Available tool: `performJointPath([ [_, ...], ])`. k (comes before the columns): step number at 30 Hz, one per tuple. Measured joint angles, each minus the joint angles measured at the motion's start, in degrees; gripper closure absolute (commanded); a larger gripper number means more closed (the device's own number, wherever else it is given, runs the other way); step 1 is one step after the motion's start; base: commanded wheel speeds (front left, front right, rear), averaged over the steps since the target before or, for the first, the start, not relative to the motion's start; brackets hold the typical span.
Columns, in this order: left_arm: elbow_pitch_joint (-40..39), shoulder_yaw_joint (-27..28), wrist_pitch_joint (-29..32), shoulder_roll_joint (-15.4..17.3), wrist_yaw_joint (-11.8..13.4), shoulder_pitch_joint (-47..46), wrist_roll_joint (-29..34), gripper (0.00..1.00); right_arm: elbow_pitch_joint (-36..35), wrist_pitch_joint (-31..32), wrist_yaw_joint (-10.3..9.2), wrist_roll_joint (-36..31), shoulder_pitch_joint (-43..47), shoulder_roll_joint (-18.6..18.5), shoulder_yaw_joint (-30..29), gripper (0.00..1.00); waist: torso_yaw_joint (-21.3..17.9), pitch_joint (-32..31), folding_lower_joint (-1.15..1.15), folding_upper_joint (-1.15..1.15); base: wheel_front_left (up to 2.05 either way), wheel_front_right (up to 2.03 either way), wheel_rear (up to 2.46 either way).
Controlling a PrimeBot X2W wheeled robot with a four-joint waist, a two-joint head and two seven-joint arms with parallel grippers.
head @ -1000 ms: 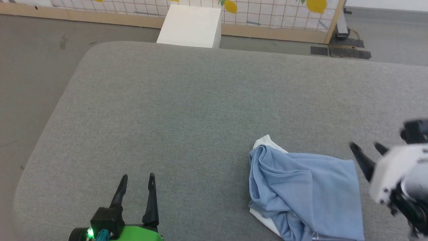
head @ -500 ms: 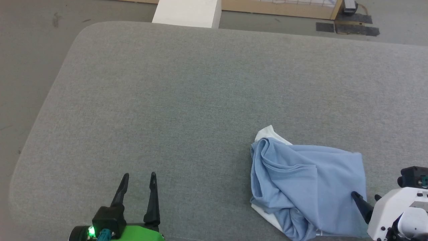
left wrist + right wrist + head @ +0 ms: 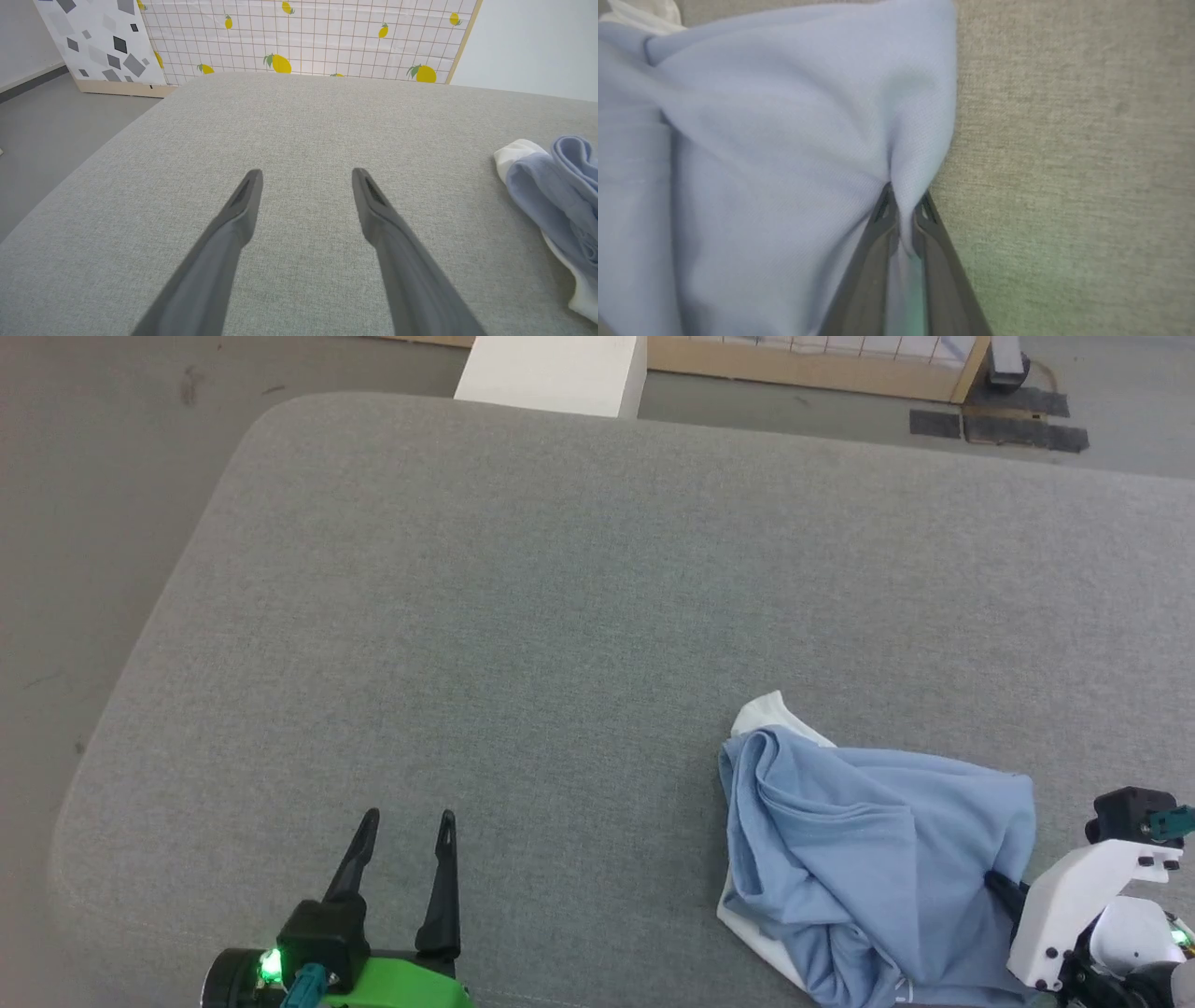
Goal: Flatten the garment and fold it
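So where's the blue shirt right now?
In the head view the blue shirt lies crumpled at the lower right of the grey cushion, on the robot's right side, with the right claw pinching its edge.

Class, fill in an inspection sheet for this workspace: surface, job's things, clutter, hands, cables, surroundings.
Surface: grey fabric pad, rounded corners.
Job's things: garment, light blue with white showing, crumpled in a heap on the robot's right, not yet flattened.
Clutter: nothing seen.
Hands: left hand open, holding nothing, apart from the garment; right hand shut, pinching a fold at the garment's right edge.
Cables: a teal one at the left gripper.
Surroundings: grey floor; white box beyond the far edge; lemon-print panel; dark mats.
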Motion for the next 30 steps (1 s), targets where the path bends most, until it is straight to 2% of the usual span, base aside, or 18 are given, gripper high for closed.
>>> performJointPath([
  [5, -0.37, -0.30, -0.03, 0.65, -0.01, 0.07, 0.22, 0.00, -0.94, -1.55, 0.00, -0.82, 0.09, -0.91, 1.21, 1.00, -0.93, -1.40, 0.00, 0.00, 0.00, 0.00, 0.00],
  [10, -1.53, -0.57, -0.04, 0.98, 0.01, 0.08, 0.45, 0.00, -3.63, -3.20, -0.01, -1.85, -0.63, -4.36, 3.25, 1.00, -3.24, -2.37, 0.00, 0.00, 0.00, 0.00, 0.00],
  [16, -3.16, -0.90, 0.47, 1.68, 0.02, -0.66, 1.35, 0.00, -4.04, -3.60, -0.01, -2.91, -6.03, -8.88, 5.30, 1.00, -6.89, -2.53, 0.00, 0.00, 0.00, 0.00, 0.00],
  [24, -5.88, -1.27, 2.86, 2.77, 0.03, -5.39, 2.69, 0.00, -0.80, -3.67, -0.01, -4.27, -16.10, -15.24, 7.31, 1.00, -12.66, -0.62, 0.00, 0.00, 0.00, 0.00, 0.00],
  [30, -7.36, -2.25, 4.55, 3.04, -0.04, -9.22, 4.94, 0.00, 3.23, -3.79, -0.01, -5.34, -22.12, -19.61, 5.44, 1.00, -15.90, 2.69, 0.00, 0.00, 0.00, 0.00, 0.00],
])
